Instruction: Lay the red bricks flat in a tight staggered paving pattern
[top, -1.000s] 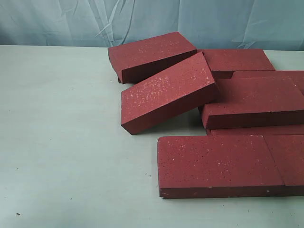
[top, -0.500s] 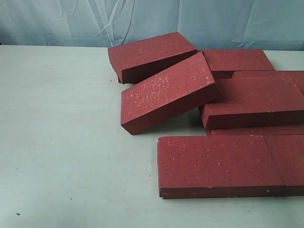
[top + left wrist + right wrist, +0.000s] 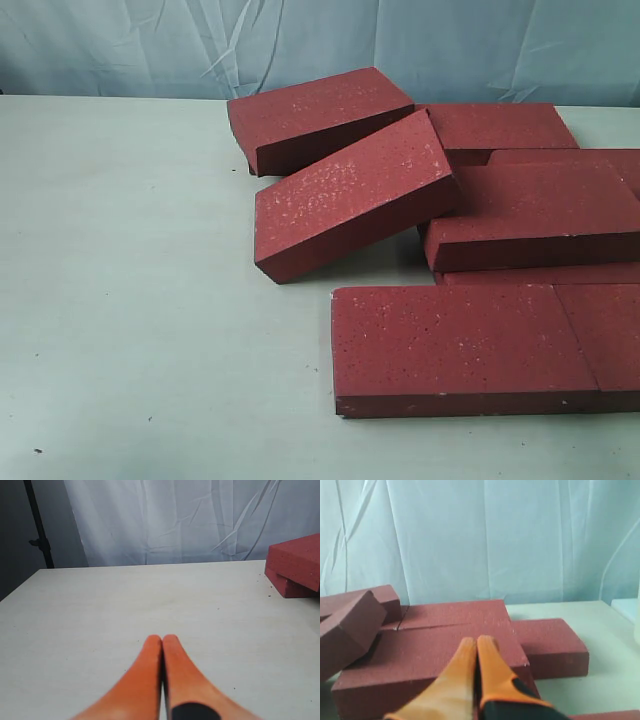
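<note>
Shows the red bricks (image 3: 350, 195) in a messy pile on the right side of the pale surface (image 3: 130, 300), some leaning on others. Shows the left gripper (image 3: 162, 640) pressed together over bare surface, the right gripper (image 3: 476, 641) pressed together over bricks.

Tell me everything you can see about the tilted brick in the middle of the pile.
The tilted brick is a dark red rectangular slab, rough-looking, with pale speckles on its broad top face and darker sides. It lies slanted, not flat: its near corner is on the table, its far end raised, apparently propped on the stacked brick beside it. Shadow shows underneath. Whether it touches the brick behind is unclear.
</note>
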